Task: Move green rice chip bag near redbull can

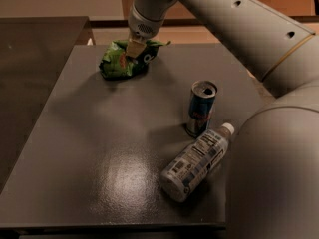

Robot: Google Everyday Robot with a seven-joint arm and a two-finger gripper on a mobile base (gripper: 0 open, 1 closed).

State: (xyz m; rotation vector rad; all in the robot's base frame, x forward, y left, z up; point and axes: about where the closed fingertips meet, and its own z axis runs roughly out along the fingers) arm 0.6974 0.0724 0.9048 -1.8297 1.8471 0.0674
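Observation:
The green rice chip bag (121, 61) is crumpled at the far left of the dark table (99, 148), with its orange-red mark facing me. My gripper (133, 48) comes down from above and is shut on the bag's upper right part; one tan fingertip (132, 49) shows against the foil. The bag looks pulled up at the grip, and its lower left side is at the table surface. The redbull can (202, 108) stands upright right of centre, well apart from the bag, to its lower right.
A clear plastic bottle (197, 161) with a white cap and white label lies on its side just in front of the can. My arm (239, 29) crosses the upper right and its large body (279, 173) fills the right edge. A second dark surface (30, 73) lies to the left.

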